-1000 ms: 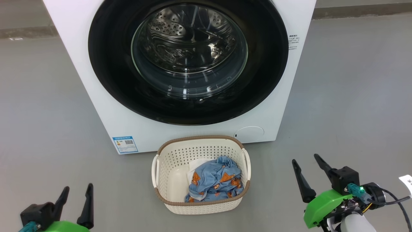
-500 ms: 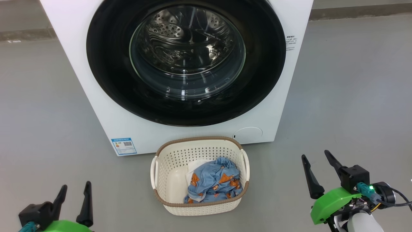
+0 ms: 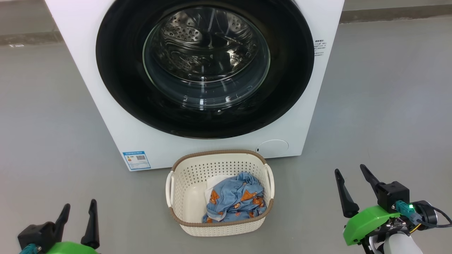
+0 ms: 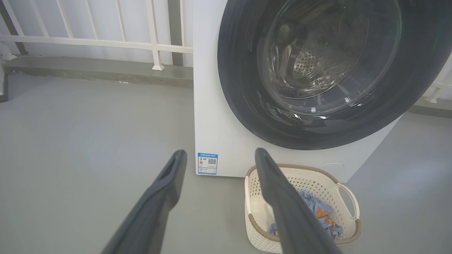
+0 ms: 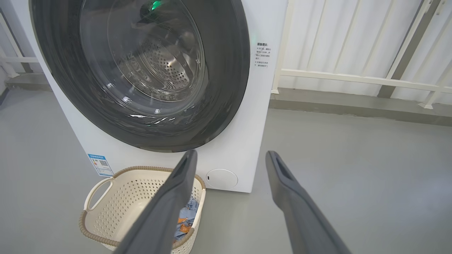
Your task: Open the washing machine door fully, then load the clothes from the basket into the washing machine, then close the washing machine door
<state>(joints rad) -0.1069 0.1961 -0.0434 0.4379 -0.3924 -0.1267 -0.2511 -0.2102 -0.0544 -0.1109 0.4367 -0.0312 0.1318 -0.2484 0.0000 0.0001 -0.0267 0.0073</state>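
**Door shut, basket full, both hands open and empty**

The round washing machine door (image 3: pixel 204 67), a wide glossy black frame around a bulging clear glass bowl, sits closed against the front of the big white boxy washing machine (image 3: pixel 106 116). The perforated steel drum (image 3: pixel 190 33) shows through the glass. Just in front of the machine, below the door, the small cream-white perforated plastic basket (image 3: pixel 219 152) with a brown braided rim stands on the grey floor (image 3: pixel 381 106). The clothes (image 3: pixel 235 197), light blue fabric printed with orange-brown bears over a piece of plain white cloth, lie bunched inside it. On the machine's lower front, a blue label sticker (image 3: pixel 136 160) sits to the left and a small round flap (image 3: pixel 272 147) to the right. The left hand (image 3: pixel 80 205) hovers left of the basket, farther from the machine, with its fingers parted and holding nothing. The right hand (image 3: pixel 349 170) hovers to the right, likewise spread and empty. A white railing (image 4: pixel 106 42) runs behind the machine.
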